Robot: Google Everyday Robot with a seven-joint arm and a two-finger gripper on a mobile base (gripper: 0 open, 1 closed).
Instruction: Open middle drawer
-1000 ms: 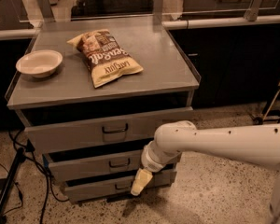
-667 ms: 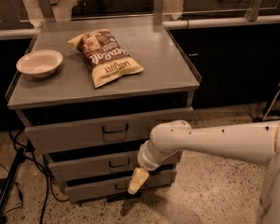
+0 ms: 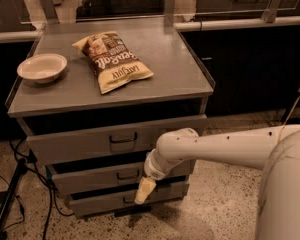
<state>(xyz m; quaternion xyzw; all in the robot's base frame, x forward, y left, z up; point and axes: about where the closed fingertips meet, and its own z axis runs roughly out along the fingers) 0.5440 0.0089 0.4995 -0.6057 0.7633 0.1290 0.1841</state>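
Note:
A grey cabinet holds three drawers. The middle drawer (image 3: 97,176) has a low, wide front with a small dark loop handle (image 3: 127,174) and sticks out slightly. The taller top drawer (image 3: 90,141) is above it and the lowest drawer (image 3: 102,200) below. My gripper (image 3: 144,190) hangs at the end of the white arm (image 3: 225,146), just right of and below the middle drawer's handle, in front of the gap between the middle and lowest fronts. It points down.
On the cabinet top (image 3: 170,59) lie a chip bag (image 3: 112,60) and a white bowl (image 3: 42,67). Dark cables (image 3: 17,179) and a black stand leg run at the left. Speckled floor (image 3: 215,204) lies to the right.
The arm and gripper have shifted slightly left, closer to the middle drawer's handle. The drawers have not visibly moved.

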